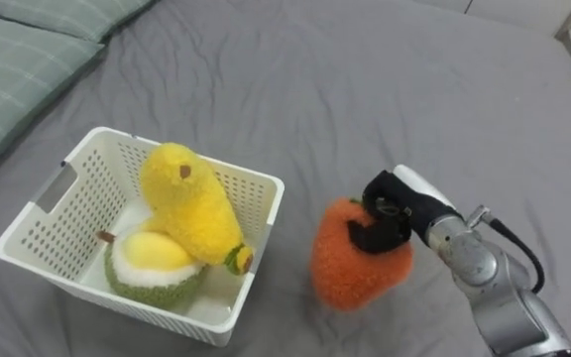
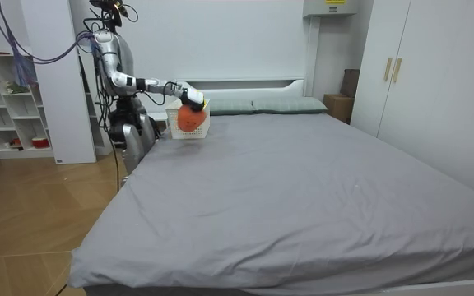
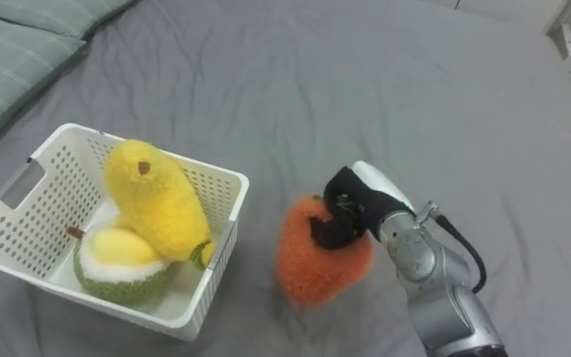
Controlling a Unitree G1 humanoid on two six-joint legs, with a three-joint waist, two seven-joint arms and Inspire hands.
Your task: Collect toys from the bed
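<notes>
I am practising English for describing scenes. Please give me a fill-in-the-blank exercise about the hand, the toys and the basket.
1. The right hand is shut on the ___ plush toy.
2. The white basket holds ___ plush toys.
3. The held toy is outside the basket, on its ___ side.
Missing words: orange; two; right.

My two head eyes looked steeply down from close above the grey bed (image 1: pixel 365 79), its pillows (image 1: pixel 18 59) at 10 o'clock. Both shared the white basket (image 1: pixel 43 233) at 8 o'clock and the orange plush toy (image 1: pixel 350 268) clutched in my right hand (image 1: pixel 387 205) at 4 o'clock. The room camera stood far off by the bed's foot, facing the headboard (image 2: pixel 245 84), and caught that same basket.
</notes>
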